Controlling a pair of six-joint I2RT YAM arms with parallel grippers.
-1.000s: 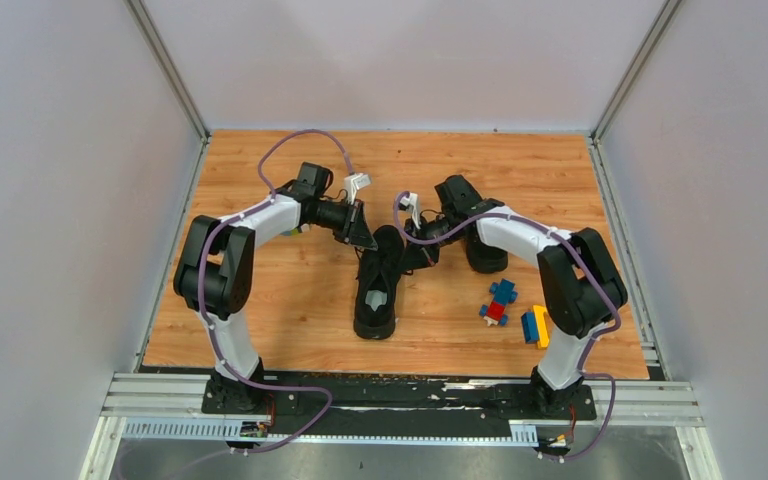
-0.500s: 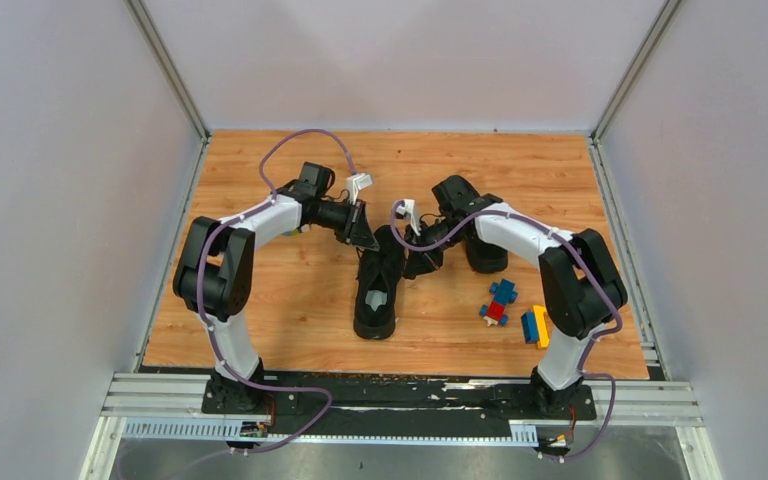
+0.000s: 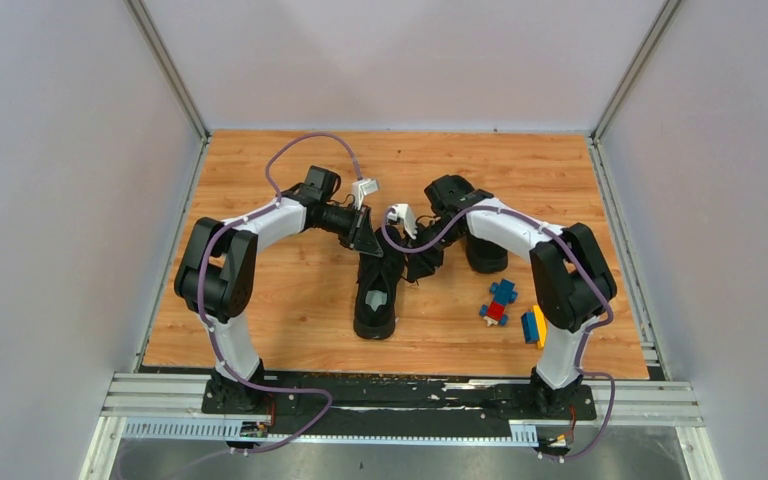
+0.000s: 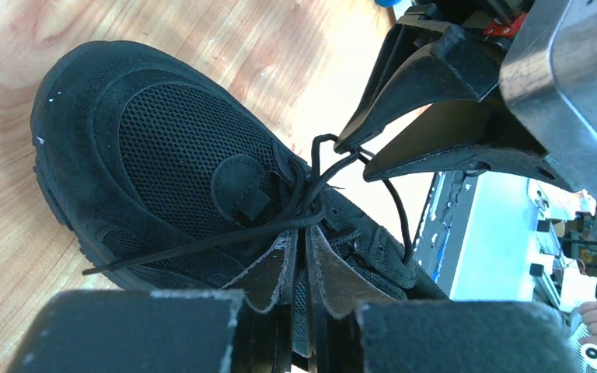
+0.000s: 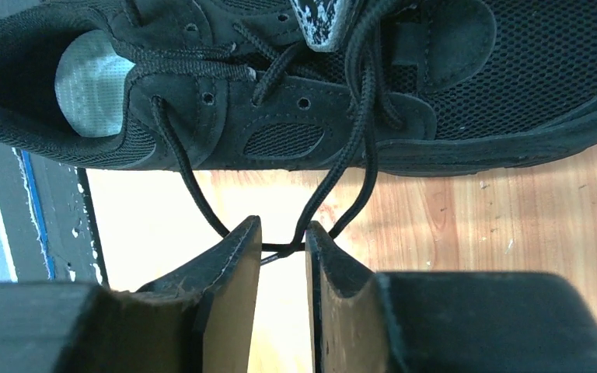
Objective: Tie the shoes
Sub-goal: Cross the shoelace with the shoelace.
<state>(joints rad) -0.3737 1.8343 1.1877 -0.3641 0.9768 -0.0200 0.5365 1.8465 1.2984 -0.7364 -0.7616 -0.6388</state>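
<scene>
One black shoe [image 3: 375, 295] lies mid-table, toe away from me; the other shoe [image 3: 487, 258] sits behind my right arm. My left gripper [image 3: 370, 243] is over the near shoe's laces. In the left wrist view the shoe [image 4: 171, 155] fills the frame and my left gripper [image 4: 305, 233] is shut on a lace [image 4: 202, 242] at the tongue. My right gripper [image 3: 415, 268] is beside the shoe's right side. In the right wrist view the shoe [image 5: 466, 78] is ahead, and my right gripper [image 5: 283, 229] has its jaws slightly apart with lace strands [image 5: 357, 140] hooked across the tips.
A blue and red toy block [image 3: 500, 300] and a blue and yellow block [image 3: 535, 325] lie to the right of the near shoe. Grey walls enclose the wooden table [image 3: 290, 300] on three sides. A metal rail [image 3: 400, 395] runs along the near edge.
Both grippers have moved only a little over the near shoe. The right gripper has come down a little at the shoe's side, and the left gripper has hardly shifted.
</scene>
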